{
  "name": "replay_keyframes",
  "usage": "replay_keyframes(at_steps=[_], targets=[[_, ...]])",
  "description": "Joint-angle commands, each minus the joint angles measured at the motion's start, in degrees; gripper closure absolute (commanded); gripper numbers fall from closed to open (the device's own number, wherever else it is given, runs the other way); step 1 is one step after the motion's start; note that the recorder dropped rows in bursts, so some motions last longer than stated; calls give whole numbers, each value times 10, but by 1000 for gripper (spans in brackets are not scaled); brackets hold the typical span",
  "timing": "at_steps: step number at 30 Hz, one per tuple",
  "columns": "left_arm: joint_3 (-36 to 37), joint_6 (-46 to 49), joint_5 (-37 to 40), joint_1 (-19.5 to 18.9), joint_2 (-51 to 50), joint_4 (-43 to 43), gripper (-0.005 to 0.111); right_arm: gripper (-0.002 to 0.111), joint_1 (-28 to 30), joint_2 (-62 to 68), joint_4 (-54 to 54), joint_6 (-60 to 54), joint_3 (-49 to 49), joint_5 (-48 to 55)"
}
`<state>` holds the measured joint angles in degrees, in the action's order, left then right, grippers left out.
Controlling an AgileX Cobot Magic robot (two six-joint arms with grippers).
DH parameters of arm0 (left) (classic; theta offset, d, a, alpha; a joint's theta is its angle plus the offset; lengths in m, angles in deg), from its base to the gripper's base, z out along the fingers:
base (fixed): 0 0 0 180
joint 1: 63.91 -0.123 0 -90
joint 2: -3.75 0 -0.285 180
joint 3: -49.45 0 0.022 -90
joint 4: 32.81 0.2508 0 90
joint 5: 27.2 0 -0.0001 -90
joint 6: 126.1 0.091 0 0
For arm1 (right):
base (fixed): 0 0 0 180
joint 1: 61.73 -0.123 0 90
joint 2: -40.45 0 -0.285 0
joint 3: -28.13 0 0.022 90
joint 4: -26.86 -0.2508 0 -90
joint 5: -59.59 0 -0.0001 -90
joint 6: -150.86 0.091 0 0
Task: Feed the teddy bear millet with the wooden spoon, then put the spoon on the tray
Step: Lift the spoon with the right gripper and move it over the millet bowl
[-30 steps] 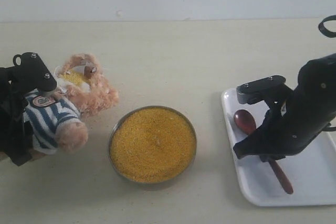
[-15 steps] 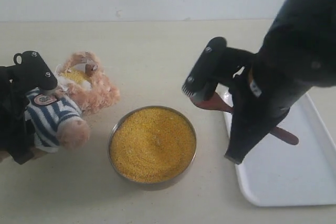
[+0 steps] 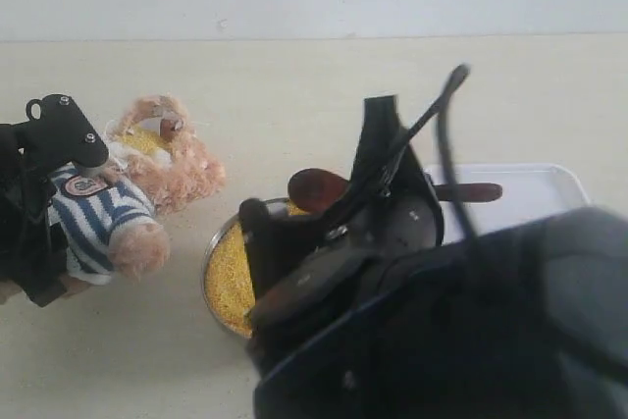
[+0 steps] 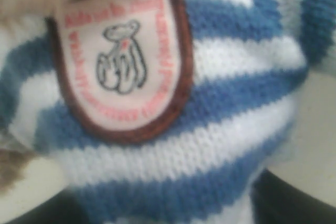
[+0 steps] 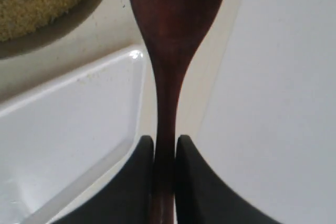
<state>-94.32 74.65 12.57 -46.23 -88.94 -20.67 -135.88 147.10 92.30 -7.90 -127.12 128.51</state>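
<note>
The teddy bear (image 3: 128, 213), in its blue-and-white striped shirt, leans at the left with my left gripper (image 3: 71, 156) shut on its body. In the left wrist view its shirt and chest badge (image 4: 123, 56) fill the frame. My right gripper (image 3: 389, 186) is shut on the handle of the wooden spoon (image 3: 316, 188) and holds it in the air above the far rim of the metal bowl of millet (image 3: 228, 267). The right wrist view shows the black fingers (image 5: 140, 161) pinching the spoon (image 5: 176, 19), whose bowl looks empty. My right arm hides most of the bowl and part of the white tray (image 3: 535, 193).
My dark right arm (image 3: 471, 331) fills the lower right of the exterior view, close to the camera. The tabletop (image 3: 294, 85) is pale beige with a white wall behind it. Yellow grains lie on the bear's face (image 3: 142, 142).
My right gripper has lifted the spoon off the tray and carried it left, over the bowl's edge, and the arm now looms close to the camera. The bear and left gripper have stayed put.
</note>
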Motion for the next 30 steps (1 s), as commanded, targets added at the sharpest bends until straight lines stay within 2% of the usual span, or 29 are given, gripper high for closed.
replay_keyframes(at_steps=[1,6,15,23,30], targets=[[0,-6,-10,3,6,-5,103,109,-30,62,83,13,-2,10],[0,-6,-10,3,6,-5,103,109,-37,116,118,8,-3,10],[0,-6,-10,3,6,-8,103,109,-75,131,83,-69,-3,-4],[0,-6,-10,3,6,-8,103,109,-69,131,-73,-116,-94,-19],[0,-6,-9,3,6,-12,103,109,-3,131,-230,-157,-153,10]])
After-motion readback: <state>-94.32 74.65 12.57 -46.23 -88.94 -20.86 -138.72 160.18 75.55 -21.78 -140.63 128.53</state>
